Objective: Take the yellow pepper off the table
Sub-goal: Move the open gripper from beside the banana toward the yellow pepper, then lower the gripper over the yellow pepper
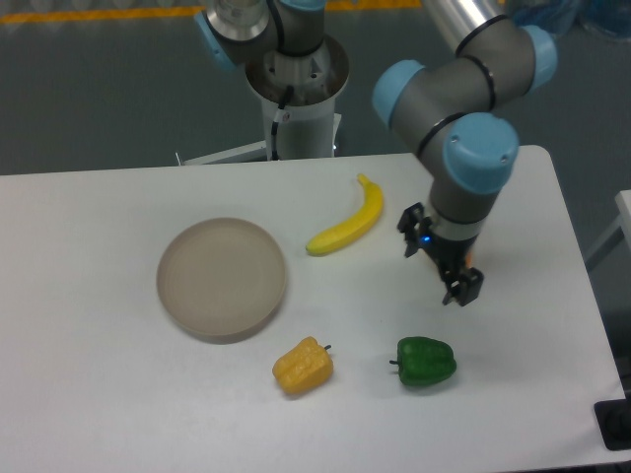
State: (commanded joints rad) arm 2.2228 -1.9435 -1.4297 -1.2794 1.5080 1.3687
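- Golden-yellow, small, lumpy bell pepper (pixel 303 366) with a short dark stem lies on the large white flat tabletop (pixel 108 394), towards the near edge and a little left of centre. Nothing touches it.
- Just right of it on the same near strip of tabletop lies a dark green, glossy bell pepper (pixel 426 362) of similar size, its stem pointing left. The two peppers are near each other but apart.
- A round beige-grey plate (pixel 222 278) sits up and left of the yellow pepper, close to it but not in contact.
- A long curved yellow banana (pixel 348 219) lies beyond the peppers, between the plate and the arm's wrist, its stem end pointing away from the camera.
- The grey robot arm with light-blue joint caps (pixel 463 118) reaches in from the upper right and bends down over the right half of the tabletop.
- The black two-finger gripper (pixel 446 268) hangs from the wrist above the green pepper and right of the banana, well apart from the yellow pepper. A small blue light shows on its body.
- The gripper holds nothing visible; whether the jaws stand open or closed cannot be told from this angle.
- A sliver of orange (pixel 473 260) shows just behind the gripper; its shape cannot be made out.
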